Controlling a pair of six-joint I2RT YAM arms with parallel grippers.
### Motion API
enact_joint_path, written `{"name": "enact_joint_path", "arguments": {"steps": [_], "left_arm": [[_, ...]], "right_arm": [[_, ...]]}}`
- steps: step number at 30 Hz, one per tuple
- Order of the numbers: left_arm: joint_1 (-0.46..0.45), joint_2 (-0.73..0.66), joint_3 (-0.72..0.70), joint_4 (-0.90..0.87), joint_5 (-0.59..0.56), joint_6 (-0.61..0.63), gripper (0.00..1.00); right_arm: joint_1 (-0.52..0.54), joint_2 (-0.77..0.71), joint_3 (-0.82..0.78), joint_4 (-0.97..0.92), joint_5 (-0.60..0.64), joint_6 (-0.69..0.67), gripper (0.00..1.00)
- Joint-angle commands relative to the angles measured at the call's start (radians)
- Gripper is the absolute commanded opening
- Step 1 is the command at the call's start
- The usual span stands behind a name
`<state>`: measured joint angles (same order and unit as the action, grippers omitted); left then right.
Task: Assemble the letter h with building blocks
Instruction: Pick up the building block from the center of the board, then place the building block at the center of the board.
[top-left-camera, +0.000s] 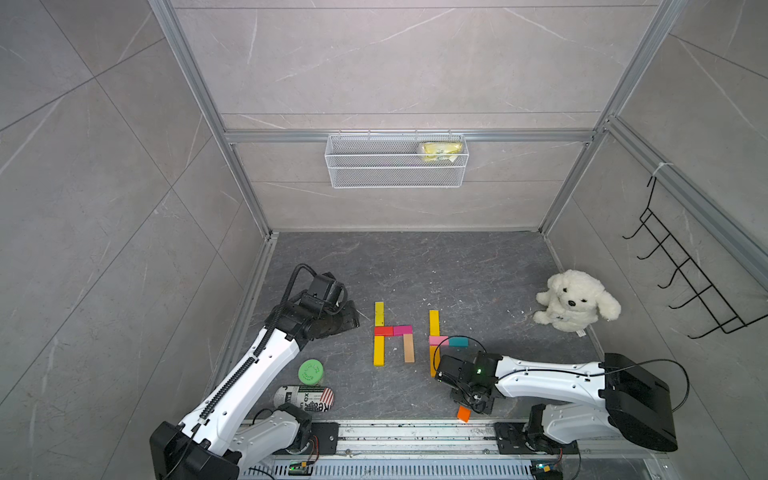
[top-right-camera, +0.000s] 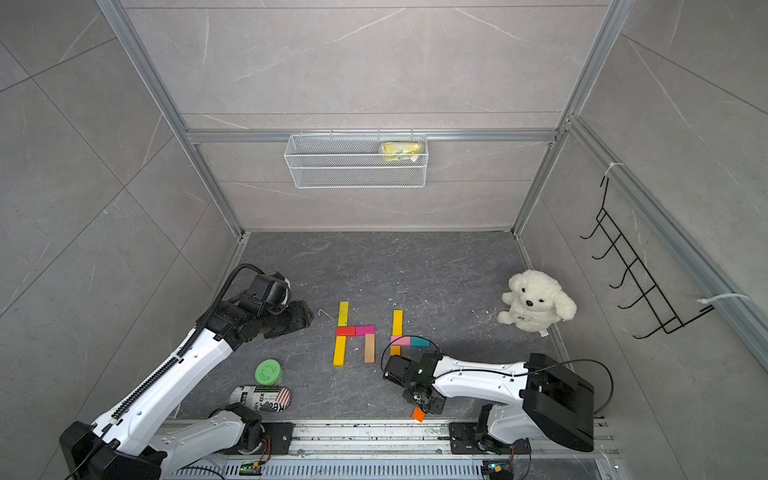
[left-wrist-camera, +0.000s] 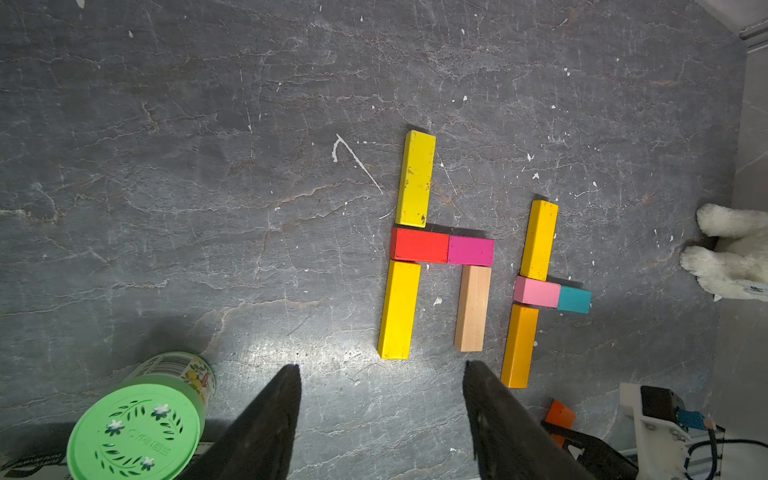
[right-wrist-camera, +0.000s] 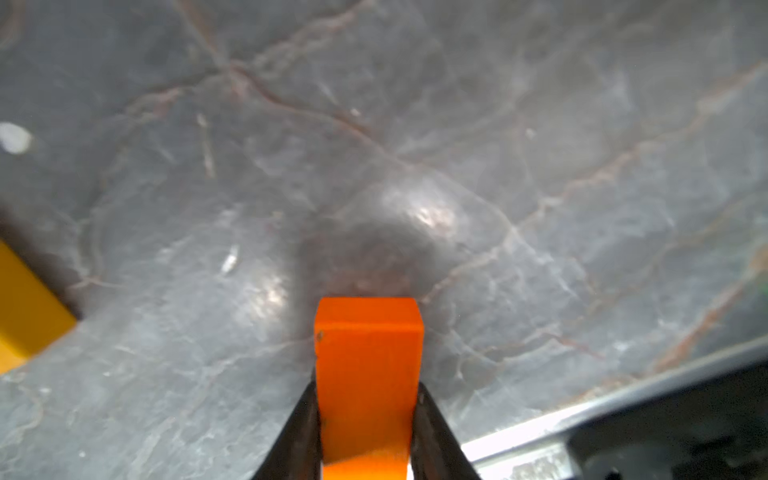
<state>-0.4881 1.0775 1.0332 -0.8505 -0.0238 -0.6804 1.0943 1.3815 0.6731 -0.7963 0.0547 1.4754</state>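
On the dark floor, a yellow block (top-left-camera: 379, 313), red block (top-left-camera: 383, 331), magenta block (top-left-camera: 402, 330), second yellow block (top-left-camera: 378, 350) and tan block (top-left-camera: 409, 348) lie together in an h shape. Right of it lie an amber block (top-left-camera: 434, 322), pink block (top-left-camera: 438, 340), teal block (top-left-camera: 458, 341) and a lower amber block (left-wrist-camera: 518, 345), partly hidden under my right arm in both top views. My right gripper (right-wrist-camera: 368, 386) is shut on an orange block (right-wrist-camera: 368, 353) near the front rail. My left gripper (left-wrist-camera: 382, 365) hovers open and empty left of the first shape.
A green-lidded jar (top-left-camera: 311, 372) and a printed can (top-left-camera: 305, 398) lie beside my left arm. A white plush dog (top-left-camera: 575, 305) sits at the right wall. A wire basket (top-left-camera: 397, 160) and a black hook rack (top-left-camera: 681, 270) hang on the walls. A metal rail (top-left-camera: 415, 432) runs along the front.
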Motion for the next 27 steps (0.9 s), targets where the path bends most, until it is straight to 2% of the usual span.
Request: {"name": "enact_joint_path", "arguments": {"steps": [1, 3, 6, 13, 19, 23, 27], "left_arm": [[0.005, -0.022, 0.004, 0.013, -0.004, 0.014, 0.67], [0.005, -0.016, 0.011, 0.009, -0.006, 0.016, 0.67], [0.005, -0.017, 0.018, 0.005, -0.01, 0.015, 0.67], [0.005, -0.039, 0.006, 0.0, -0.023, 0.007, 0.67], [0.006, -0.027, 0.025, -0.005, -0.025, 0.012, 0.67], [0.005, -0.016, 0.024, 0.0, -0.02, 0.011, 0.67], [0.005, -0.012, 0.022, 0.002, -0.022, 0.014, 0.67]], "right_arm": [[-0.077, 0.111, 0.139, -0.048, -0.032, -0.317, 0.27], [-0.081, 0.188, 0.251, -0.168, 0.025, -0.448, 0.26], [-0.107, 0.233, 0.313, -0.205, 0.039, -0.593, 0.24], [-0.204, 0.236, 0.324, -0.203, 0.069, -0.739, 0.23], [-0.26, 0.236, 0.275, -0.128, 0.047, -0.754, 0.38], [-0.276, 0.224, 0.228, -0.08, 0.039, -0.717, 0.67], [-0.278, 0.197, 0.172, -0.045, 0.009, -0.688, 0.67]]}}
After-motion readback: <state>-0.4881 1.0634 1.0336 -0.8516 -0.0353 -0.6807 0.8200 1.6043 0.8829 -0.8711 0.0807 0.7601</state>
